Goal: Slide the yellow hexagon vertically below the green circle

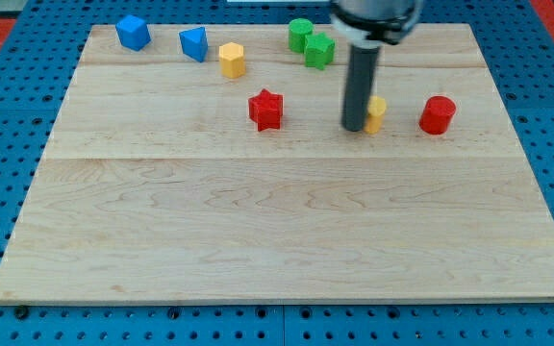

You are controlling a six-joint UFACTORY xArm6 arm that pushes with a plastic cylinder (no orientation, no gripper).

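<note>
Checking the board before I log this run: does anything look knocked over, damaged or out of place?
Nothing stands out. All blocks sit flat on the wooden board, none tipped or broken. My tip is right beside a yellow block, which it partly hides; the yellow hexagon sits apart, near the view's top.

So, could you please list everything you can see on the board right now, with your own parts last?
Blue blocks: 2, blue, top left; one cube-like, one wedge-like.
Yellow hexagon: 1, yellow, top, right of the blue blocks.
Green circle: 1, green, top centre.
Green block: 1, green, touching the green circle's lower right.
Red star: 1, red, centre.
Yellow block: 1, yellow, partly hidden behind the rod; shape unclear.
Red block: 1, red, right, rounded.
Board: 1, pale wood.
My tip: 1, dark, against the yellow block's left side.
</note>
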